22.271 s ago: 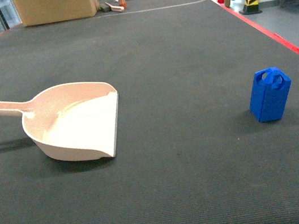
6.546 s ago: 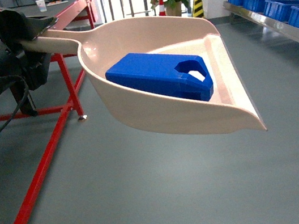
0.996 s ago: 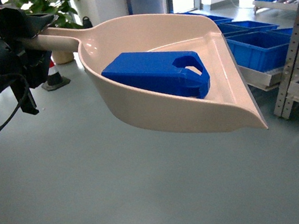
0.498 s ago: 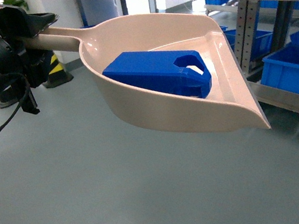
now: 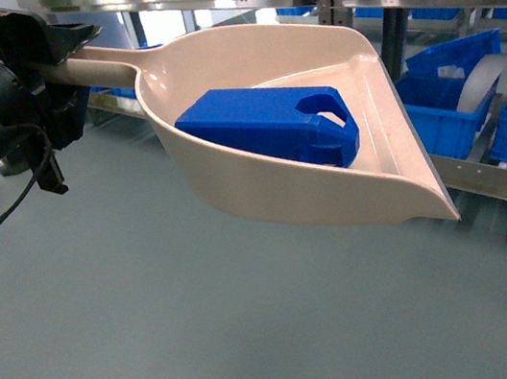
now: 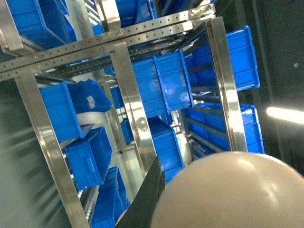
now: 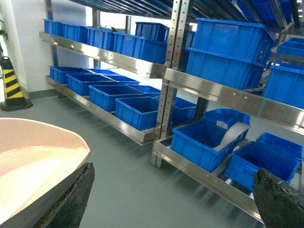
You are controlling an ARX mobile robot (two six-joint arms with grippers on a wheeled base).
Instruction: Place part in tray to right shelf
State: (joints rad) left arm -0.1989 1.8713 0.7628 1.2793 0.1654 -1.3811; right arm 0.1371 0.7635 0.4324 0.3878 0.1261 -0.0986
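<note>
The shelf (image 7: 228, 97) filled most of the right wrist view: a stainless-steel rack with perforated uprights and flat shiny rails, loaded with big blue crates (image 7: 209, 137) of glossy moulded plastic. Going by how close it was, I'd say this was the carry-over step, robot nearly at the rack and nothing delivered yet. The floor (image 5: 162, 341) underneath was smooth grey and a bit reflective. In the head view the tray (image 5: 272, 181) was really a beige plastic dustpan-style scoop, with curved walls, a flat open lip and a long handle, held out level in the air. The part (image 5: 261, 120) lay flat inside it, touching the pan bottom: bright blue hard plastic, a slab like a little jerrycan, with its handle cutout pointing toward the lip. The left hand (image 5: 46, 54) was clamped round the tray's handle. The right hand (image 7: 178, 194) was spread wide with nothing between its fingers. My guess for the next move: square up to the rack, pick a free spot and keep the scoop level, since that slick block could slide toward the lip.
</note>
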